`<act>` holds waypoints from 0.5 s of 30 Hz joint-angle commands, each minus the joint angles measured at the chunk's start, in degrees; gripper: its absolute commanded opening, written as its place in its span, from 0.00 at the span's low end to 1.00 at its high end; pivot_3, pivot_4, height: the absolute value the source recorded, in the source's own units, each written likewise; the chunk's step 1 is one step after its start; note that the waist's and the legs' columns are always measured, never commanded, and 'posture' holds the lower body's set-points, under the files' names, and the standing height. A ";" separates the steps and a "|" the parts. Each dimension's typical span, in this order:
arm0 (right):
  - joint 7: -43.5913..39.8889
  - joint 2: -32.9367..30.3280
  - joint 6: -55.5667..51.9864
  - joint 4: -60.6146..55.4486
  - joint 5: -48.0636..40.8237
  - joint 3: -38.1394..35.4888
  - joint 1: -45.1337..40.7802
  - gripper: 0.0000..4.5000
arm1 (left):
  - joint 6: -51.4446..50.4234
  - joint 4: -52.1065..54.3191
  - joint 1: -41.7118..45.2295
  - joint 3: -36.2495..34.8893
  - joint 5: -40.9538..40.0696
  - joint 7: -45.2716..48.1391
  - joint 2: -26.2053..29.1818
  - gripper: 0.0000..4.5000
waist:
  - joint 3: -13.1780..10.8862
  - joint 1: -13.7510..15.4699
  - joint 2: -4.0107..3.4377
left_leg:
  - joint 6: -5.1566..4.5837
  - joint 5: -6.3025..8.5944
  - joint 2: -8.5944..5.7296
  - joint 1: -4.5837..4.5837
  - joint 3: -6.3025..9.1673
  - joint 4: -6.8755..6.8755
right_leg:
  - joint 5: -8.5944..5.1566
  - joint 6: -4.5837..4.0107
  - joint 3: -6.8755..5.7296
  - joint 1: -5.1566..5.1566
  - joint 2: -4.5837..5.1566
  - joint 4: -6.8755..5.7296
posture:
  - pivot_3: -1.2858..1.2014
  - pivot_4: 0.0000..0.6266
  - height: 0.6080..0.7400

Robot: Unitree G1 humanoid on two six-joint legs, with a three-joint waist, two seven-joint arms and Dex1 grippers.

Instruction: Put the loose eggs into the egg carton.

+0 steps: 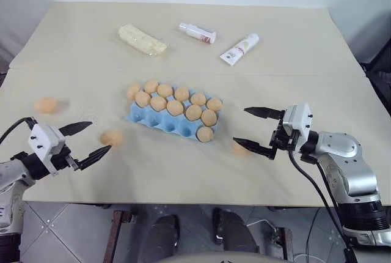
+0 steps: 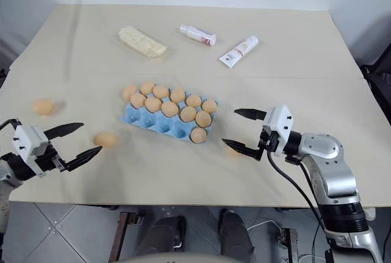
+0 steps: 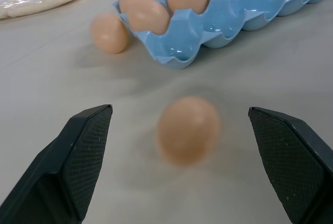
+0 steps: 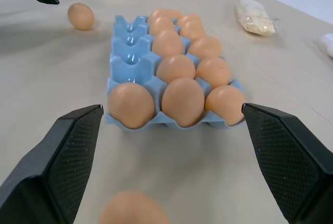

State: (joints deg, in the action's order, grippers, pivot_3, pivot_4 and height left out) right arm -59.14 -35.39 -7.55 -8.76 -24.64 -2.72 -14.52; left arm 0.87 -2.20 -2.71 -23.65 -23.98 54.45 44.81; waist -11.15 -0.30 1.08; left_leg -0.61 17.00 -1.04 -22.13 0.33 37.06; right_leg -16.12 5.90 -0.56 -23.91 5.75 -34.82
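The light blue egg carton (image 1: 160, 125) lies mid-table with several tan eggs in its cups; the front row is mostly bare. Loose eggs lie on the table: one (image 1: 112, 137) just ahead of my left gripper (image 1: 100, 137), one (image 1: 46, 105) at the far left, one (image 1: 132, 90) against the carton's back left corner, one (image 1: 240, 147) under my right gripper (image 1: 241, 125). Both grippers are open and hold nothing. In the left wrist view the near egg (image 3: 188, 129) sits between the spread fingers. In the right wrist view an egg (image 4: 132, 208) lies just before the carton (image 4: 127, 60).
At the back of the table lie a pale yellow wrapped bar (image 1: 142, 39) and two white tubes (image 1: 197, 32) (image 1: 239, 49). The table's front edge runs just below both grippers.
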 commanded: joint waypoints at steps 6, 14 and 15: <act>-0.48 -4.35 -0.29 -4.08 -2.10 -6.46 6.04 1.00 | -1.83 7.03 3.70 5.13 -2.89 2.96 -1.58 0.99 | -0.01 0.76 -0.02 | -0.01 0.00 -0.01 -0.03 0.06 0.07 | 0.01 0.01 -0.06 0.05 0.01 0.00 | 0.52 0.24 1.00; -4.55 -9.17 4.19 -3.27 -0.25 -10.57 16.84 1.00 | -0.04 8.89 9.23 15.52 -1.39 11.39 -1.90 0.99 | 0.00 0.29 -0.04 | -0.04 0.02 0.00 0.09 0.02 0.06 | 0.03 0.05 -0.06 0.22 -0.06 0.10 | 0.52 0.24 1.00; -4.73 -9.03 4.45 -2.89 0.04 -9.83 16.66 1.00 | 0.62 8.55 9.35 16.42 -0.99 12.41 -1.88 0.99 | 0.00 0.02 -0.04 | -0.04 0.01 0.01 0.10 0.00 0.08 | 0.03 0.05 -0.04 0.22 -0.07 0.05 | 0.52 0.24 1.00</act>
State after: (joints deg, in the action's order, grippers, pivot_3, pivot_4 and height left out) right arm -63.30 -44.20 -4.79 -11.11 -24.59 -11.92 2.55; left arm 0.04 5.95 6.54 -7.98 -25.36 65.05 42.92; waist -11.14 -0.28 1.04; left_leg -0.64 17.01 -1.03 -21.96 0.25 37.14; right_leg -16.09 5.95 -0.54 -23.69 5.65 -34.81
